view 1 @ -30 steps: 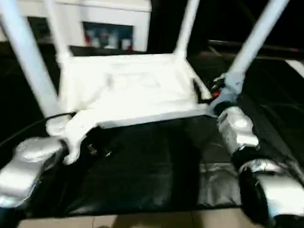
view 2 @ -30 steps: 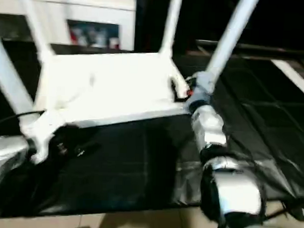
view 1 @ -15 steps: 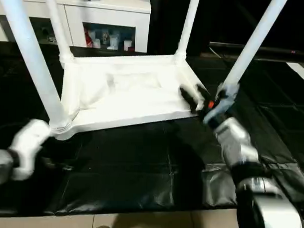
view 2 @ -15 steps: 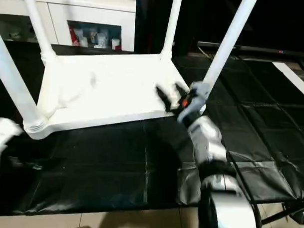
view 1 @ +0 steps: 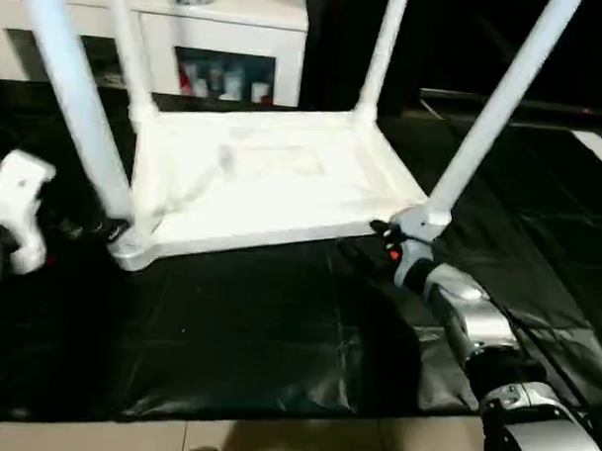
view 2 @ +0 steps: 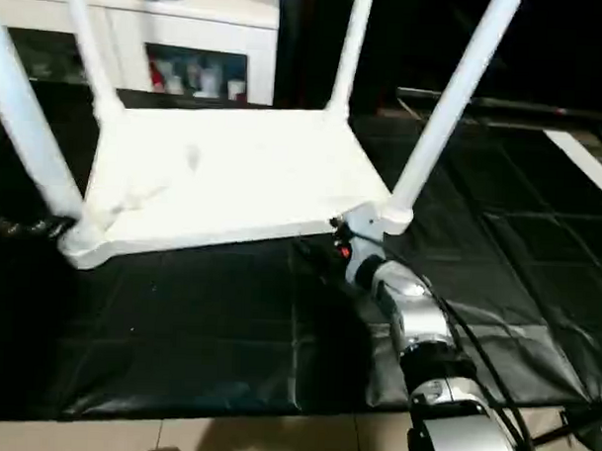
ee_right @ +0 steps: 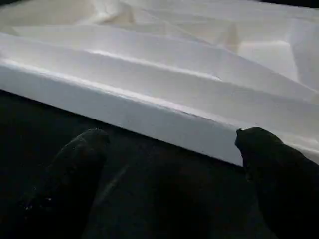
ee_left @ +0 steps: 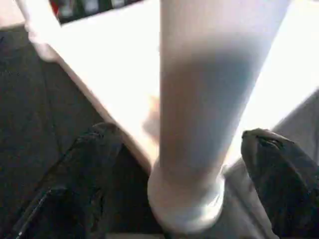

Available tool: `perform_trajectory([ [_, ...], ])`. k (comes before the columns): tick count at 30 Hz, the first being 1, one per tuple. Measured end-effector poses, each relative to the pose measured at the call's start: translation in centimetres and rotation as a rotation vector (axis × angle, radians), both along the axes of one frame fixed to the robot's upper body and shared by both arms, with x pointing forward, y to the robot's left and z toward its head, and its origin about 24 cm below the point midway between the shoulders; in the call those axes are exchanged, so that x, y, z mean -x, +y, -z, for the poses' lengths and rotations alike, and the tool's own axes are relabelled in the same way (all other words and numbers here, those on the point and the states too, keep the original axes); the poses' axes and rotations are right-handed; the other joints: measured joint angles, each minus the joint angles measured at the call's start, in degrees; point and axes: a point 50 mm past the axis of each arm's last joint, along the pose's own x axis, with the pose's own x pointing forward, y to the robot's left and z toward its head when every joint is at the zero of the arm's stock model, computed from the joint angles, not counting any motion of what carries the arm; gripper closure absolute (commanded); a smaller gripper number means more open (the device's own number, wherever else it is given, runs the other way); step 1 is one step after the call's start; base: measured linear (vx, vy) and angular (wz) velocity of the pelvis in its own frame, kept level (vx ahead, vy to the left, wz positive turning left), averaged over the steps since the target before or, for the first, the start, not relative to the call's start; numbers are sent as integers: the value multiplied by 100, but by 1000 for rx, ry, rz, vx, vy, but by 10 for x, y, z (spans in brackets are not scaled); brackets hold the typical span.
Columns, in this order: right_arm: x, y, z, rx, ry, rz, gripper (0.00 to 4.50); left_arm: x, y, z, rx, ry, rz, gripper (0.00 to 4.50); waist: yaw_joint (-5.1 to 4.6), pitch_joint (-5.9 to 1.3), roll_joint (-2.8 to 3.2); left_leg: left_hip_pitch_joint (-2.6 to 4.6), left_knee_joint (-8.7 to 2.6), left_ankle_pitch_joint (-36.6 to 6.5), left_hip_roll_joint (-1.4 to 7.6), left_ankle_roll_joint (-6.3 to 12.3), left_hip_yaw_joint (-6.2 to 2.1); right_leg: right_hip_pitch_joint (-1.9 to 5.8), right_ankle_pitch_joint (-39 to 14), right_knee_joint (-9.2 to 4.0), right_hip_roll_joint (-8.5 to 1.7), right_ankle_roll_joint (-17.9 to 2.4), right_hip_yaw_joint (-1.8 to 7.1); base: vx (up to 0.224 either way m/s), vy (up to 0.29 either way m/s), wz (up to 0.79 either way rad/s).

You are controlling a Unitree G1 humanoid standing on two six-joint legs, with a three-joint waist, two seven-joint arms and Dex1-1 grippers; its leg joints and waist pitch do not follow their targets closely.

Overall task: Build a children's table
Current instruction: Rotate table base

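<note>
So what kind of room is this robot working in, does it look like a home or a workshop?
Probably a home-like room: a white cabinet with glass doors and small items stands behind, black matting covers a tiled floor, and the children's table lies upside down on it, legs up.

One white table (view 1: 263, 185), upside down on black mats. Four legs: near left (view 1: 78, 109), far left (view 1: 129, 51), far right (view 1: 386, 50), near right (view 1: 493, 113). Two grippers: left (view 1: 93, 226), right (view 1: 380, 238). One white cabinet (view 1: 239, 30) at the far side.
</note>
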Motion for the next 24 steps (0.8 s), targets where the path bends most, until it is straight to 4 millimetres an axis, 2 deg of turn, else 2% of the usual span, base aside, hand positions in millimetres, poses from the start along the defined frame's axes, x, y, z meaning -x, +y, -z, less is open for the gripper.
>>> perform_trajectory([
  [5,1,8,7,28,39,12,0,-13,-10,-3,45,-65,18,10,-36,0,0,-1,0,0,0,-1,0,-3,-1,-2,0,1,1,0,0,0],
  [9,-1,10,12,60,67,44,0,-14,-27,2,172,-73,108,10,-23,1,-4,-10,0,0,0,0,1,-11,-8,-2,0,-2,1,0,0,0],
  [14,-7,20,10,87,77,58,0,-7,-56,-9,305,-91,332,10,37,9,-23,-17,0,0,-1,0,6,-12,-12,-2,-4,-4,0,0,0,0],
  [16,-7,21,14,91,98,70,0,3,-72,-11,334,-58,474,10,32,10,-37,-16,0,0,-2,0,9,-12,-11,-2,-6,-4,1,0,0,0],
  [19,-7,26,17,89,120,75,0,14,-95,-10,352,1,650,10,-16,12,-39,-10,0,0,-2,0,11,-13,-11,5,-6,-4,3,0,0,0],
  [24,-9,31,16,100,128,62,0,27,-118,-9,339,67,785,10,-110,12,-39,-1,-2,3,2,-6,11,-14,-11,16,-3,-4,4,0,0,0],
])
